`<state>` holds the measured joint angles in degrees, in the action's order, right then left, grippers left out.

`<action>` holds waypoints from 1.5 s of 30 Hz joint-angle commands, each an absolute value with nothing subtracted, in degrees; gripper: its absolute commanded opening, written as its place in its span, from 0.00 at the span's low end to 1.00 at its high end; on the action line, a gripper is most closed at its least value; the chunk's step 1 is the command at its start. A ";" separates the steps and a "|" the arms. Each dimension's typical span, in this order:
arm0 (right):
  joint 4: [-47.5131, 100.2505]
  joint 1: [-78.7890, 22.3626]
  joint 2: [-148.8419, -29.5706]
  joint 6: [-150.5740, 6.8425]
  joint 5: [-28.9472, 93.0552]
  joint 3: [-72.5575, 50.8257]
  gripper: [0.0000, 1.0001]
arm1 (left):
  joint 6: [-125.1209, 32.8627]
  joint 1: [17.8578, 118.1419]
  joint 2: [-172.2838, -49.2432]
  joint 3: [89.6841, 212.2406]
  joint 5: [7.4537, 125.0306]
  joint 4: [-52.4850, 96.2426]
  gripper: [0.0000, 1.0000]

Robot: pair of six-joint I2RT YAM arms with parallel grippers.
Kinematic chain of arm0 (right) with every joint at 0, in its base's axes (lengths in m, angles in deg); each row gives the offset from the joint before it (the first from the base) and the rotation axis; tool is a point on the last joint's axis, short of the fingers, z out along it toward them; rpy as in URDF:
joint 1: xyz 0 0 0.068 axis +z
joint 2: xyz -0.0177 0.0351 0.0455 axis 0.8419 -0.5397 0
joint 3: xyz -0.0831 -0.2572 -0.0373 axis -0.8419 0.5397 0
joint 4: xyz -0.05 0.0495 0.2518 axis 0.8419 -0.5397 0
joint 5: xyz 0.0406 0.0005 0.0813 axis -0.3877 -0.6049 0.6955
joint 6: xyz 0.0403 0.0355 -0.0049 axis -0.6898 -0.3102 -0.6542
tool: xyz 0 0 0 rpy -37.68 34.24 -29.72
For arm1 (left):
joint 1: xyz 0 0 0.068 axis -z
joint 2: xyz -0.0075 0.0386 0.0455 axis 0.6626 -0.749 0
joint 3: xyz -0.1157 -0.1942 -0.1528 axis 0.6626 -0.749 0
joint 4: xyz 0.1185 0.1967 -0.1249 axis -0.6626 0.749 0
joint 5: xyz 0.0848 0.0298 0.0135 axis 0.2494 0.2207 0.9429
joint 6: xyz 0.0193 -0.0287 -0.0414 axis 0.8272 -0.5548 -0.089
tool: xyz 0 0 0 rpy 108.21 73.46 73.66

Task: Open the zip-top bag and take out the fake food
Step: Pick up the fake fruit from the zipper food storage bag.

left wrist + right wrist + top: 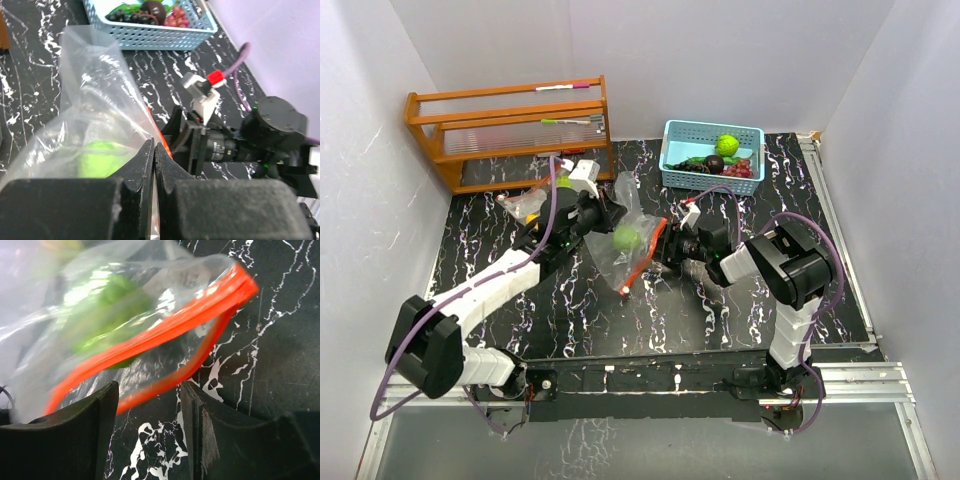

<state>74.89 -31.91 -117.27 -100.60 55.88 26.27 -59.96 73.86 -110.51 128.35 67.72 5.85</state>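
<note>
Here, the zip-top bag point(623, 238) is held between the two arms over the middle of the black marbled table point(720, 300). Whether its lower corner touches the surface cannot be told. The left hand point(155, 150) has its fingers pressed together, pinching the bag's clear plastic wall. The right hand point(150, 390) has its fingers spread, with the lower run of the orange zip strip point(165, 332) lying across the gap between them. The two runs of the strip stand apart, so the bag's mouth is open. One bumpy lime-green ball point(626, 237) sits inside the bag. At the back of the table, the light-blue basket point(672, 175) holds a second green ball point(726, 145), a dark round piece point(713, 163) and red grapes point(741, 168).
</note>
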 commanded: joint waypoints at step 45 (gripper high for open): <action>53.56 -16.19 -112.12 -68.59 27.52 10.96 0.80 | -62.84 72.24 -134.86 130.22 69.42 13.44 0.00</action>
